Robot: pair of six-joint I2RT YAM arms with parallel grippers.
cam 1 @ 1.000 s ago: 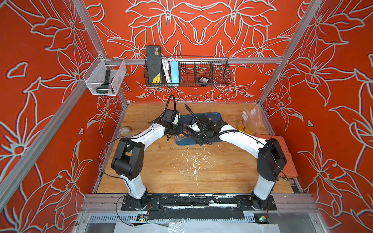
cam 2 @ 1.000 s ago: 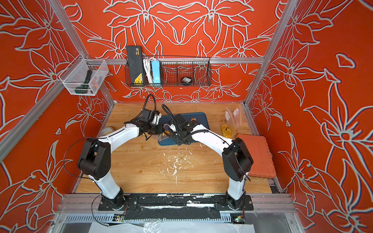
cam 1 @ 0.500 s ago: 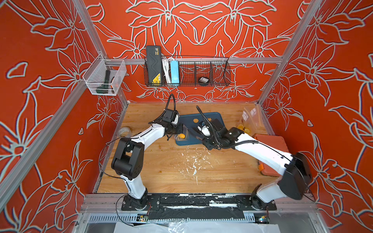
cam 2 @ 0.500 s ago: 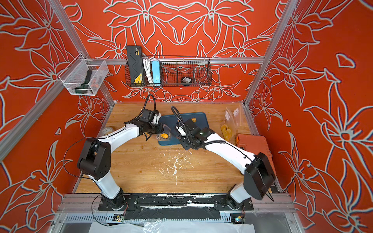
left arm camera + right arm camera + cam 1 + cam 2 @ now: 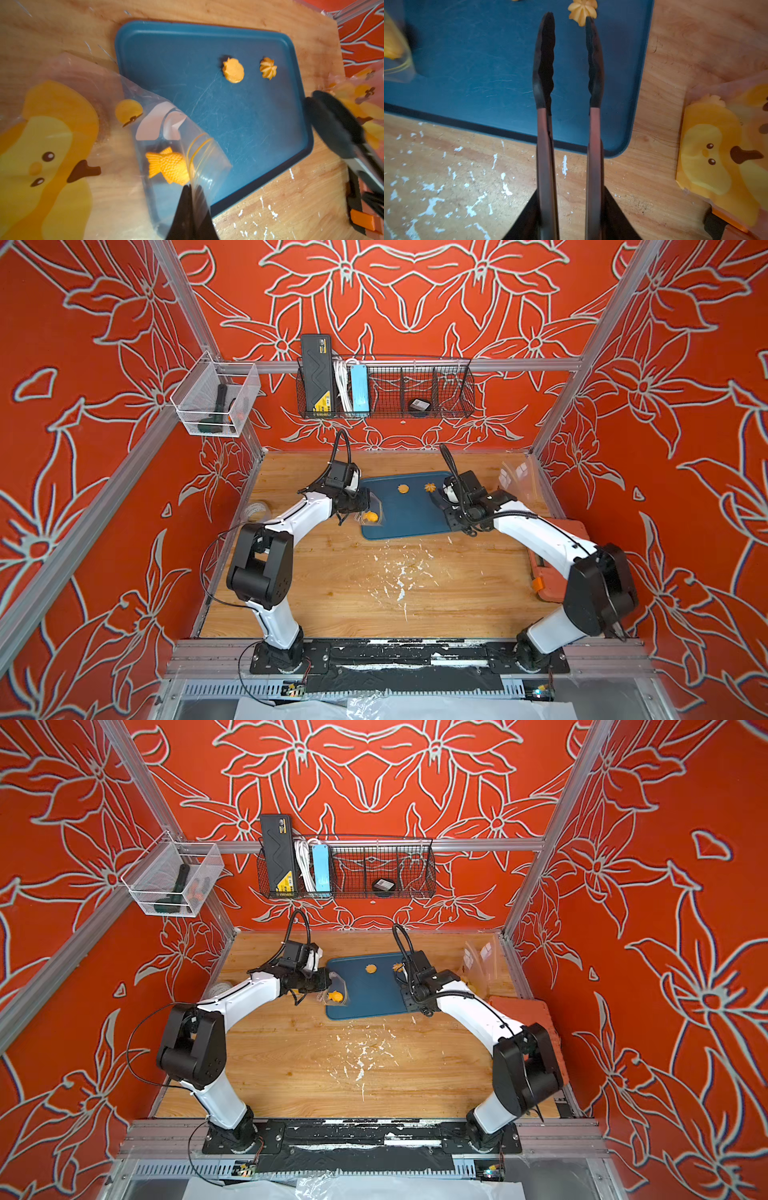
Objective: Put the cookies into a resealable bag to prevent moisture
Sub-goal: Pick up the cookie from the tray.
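I am pinching the edge of the clear bag [image 5: 145,135] with my left pincer [image 5: 191,197], its jaws pressed together on the plastic right beside the yellow zip line. The bag's open end is lying over the left edge of the blue tray [image 5: 249,124]. One fish cookie [image 5: 168,166] is sitting inside the bag, just behind that zip line and close to my fingertips. Two more are lying loose on the far part of the tray, near each other but apart: a round cookie [image 5: 233,70] and, to its right, a swirl cookie [image 5: 268,68]. My right pincer [image 5: 571,193] is clamping the handles of a pair of tongs [image 5: 544,62] and holding them over the tray's right side. The two black tips are standing apart with nothing between them. One tip is reaching the edge of the swirl cookie in the right wrist view, though I cannot tell whether it is touching. Spare bags [image 5: 716,155] printed with yellow ducks are lying on the wooden table [image 5: 374,580] to the right of the tray.
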